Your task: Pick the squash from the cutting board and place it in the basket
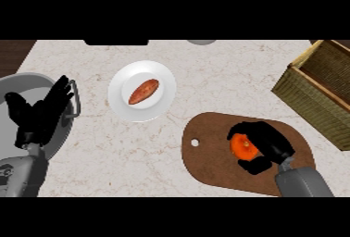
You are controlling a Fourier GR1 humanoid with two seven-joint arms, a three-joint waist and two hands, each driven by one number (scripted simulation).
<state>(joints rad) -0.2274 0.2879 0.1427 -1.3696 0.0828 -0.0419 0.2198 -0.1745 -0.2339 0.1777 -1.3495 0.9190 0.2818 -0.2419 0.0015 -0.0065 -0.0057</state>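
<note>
Squash (242, 145), orange, at the cutting board (212, 166), with the right hand (268, 141) curled round it, fingers and thumb. Basket (308, 88) well apart, upper right. Left hand (41, 113) rests at far left over a grey pan (21, 85), fingers straight and spread.

A white plate (142, 69) is sitting on the pale marbled counter (123, 152), and an orange-brown sweet potato (143, 91) is lying at a slant across its middle. Over by the left edge, a grey metal pot (31, 81) is standing near the plate without touching it.
</note>
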